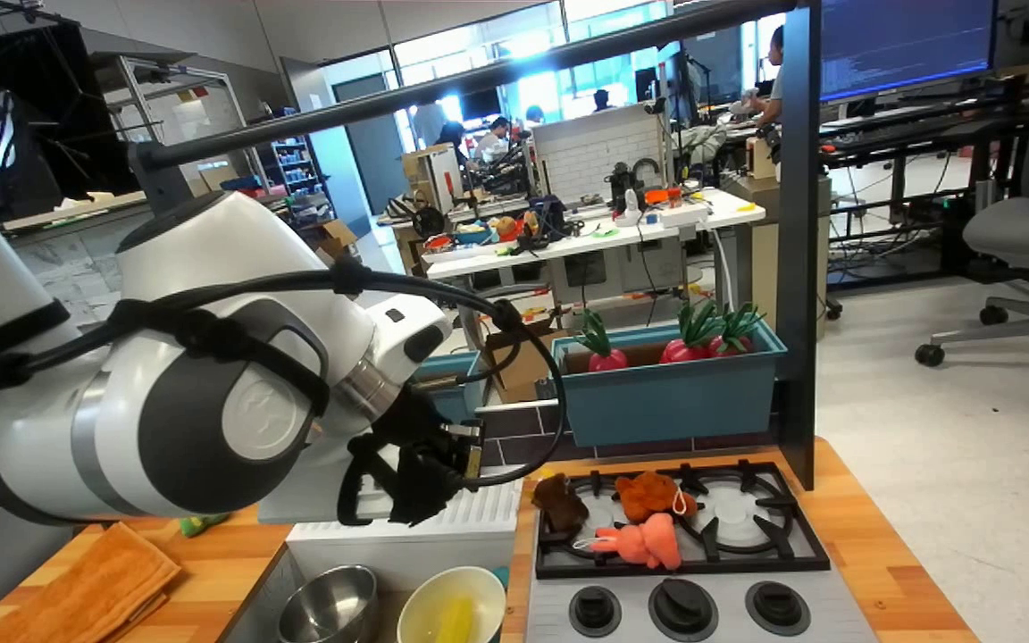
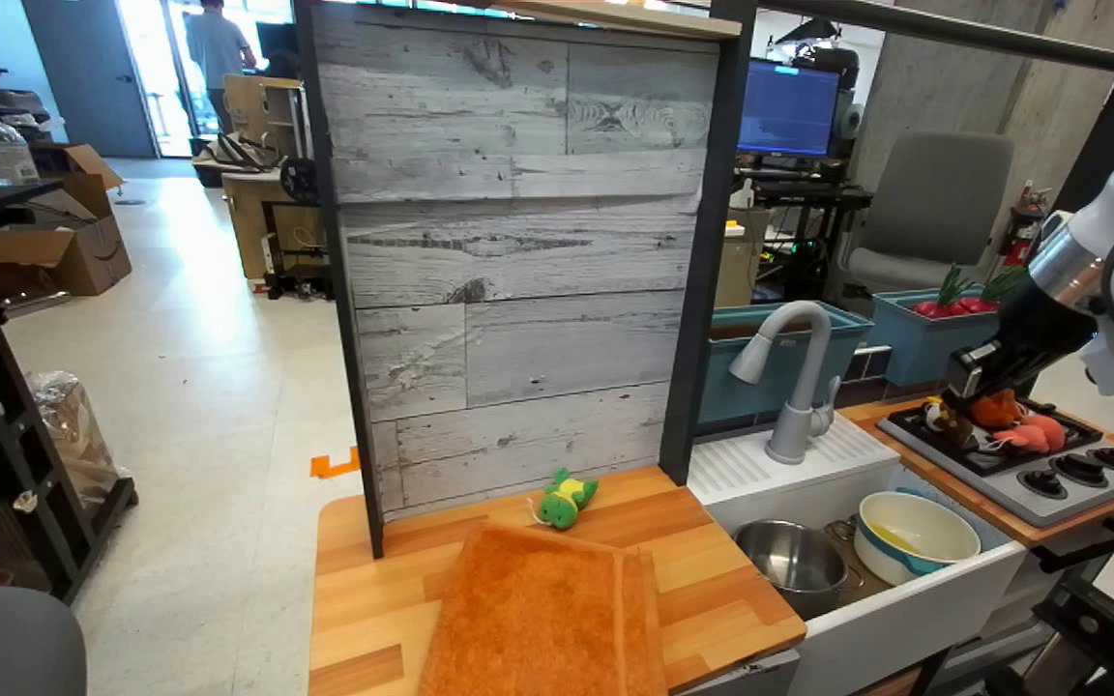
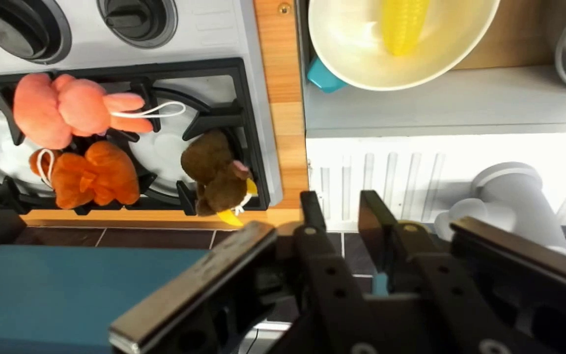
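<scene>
- Three plush toys lie on the black iron grate of the grey stovetop: a salmon-pink rabbit, a rust-orange animal and, nearest the hand, a dark brown plush toy with yellow parts.
- The hand hangs with nothing in it, jaws partway apart, off to the side of the dark brown plush toy and clear of it in the wrist view; its height is hard to judge from where I stand.
- Straight down, the fingers could strike the white ribbed drainboard or the wooden desk, given that offset.
- The dark brown plush toy pokes past the grate's back edge, so a nudge might roll it off.
- The rabbit's white cord could snag the grate if dragged.
- A wide sideways swing might clip the curved grey faucet.
- Down in the white sink, a round cream pot holds a yellow corn cob; a shiny steel pot stands beside it.
- Behind the stovetop, a long teal planter holds red radishes with green tops.
</scene>
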### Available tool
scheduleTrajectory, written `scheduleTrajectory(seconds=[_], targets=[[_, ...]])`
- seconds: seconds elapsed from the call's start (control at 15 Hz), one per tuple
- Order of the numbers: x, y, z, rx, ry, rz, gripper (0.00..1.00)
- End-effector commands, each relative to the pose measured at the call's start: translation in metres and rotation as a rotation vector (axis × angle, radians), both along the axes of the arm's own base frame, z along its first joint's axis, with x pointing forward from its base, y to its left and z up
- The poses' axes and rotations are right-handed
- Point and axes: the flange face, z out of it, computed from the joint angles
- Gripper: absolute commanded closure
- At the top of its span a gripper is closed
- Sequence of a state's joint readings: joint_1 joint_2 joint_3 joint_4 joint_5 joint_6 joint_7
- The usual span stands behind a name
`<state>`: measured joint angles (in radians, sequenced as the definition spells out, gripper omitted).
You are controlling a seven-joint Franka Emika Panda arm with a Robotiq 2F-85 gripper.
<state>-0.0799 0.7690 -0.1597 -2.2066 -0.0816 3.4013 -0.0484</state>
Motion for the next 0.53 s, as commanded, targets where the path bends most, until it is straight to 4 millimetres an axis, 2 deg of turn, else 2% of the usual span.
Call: scheduleTrajectory(seconds=[0.0, 0.13, 0.27, 0.47], targets=[[0.014, -0.009, -0.011, -0.047, 0.009, -0.04, 0.48], [0.029, -0.018, -0.031, -0.091, 0.032, -0.095, 0.41], [0.043, -0.025, -0.056, -0.12, 0.065, -0.133, 0.26], [0.062, -0.019, -0.084, -0.122, 0.049, -0.146, 0.05]])
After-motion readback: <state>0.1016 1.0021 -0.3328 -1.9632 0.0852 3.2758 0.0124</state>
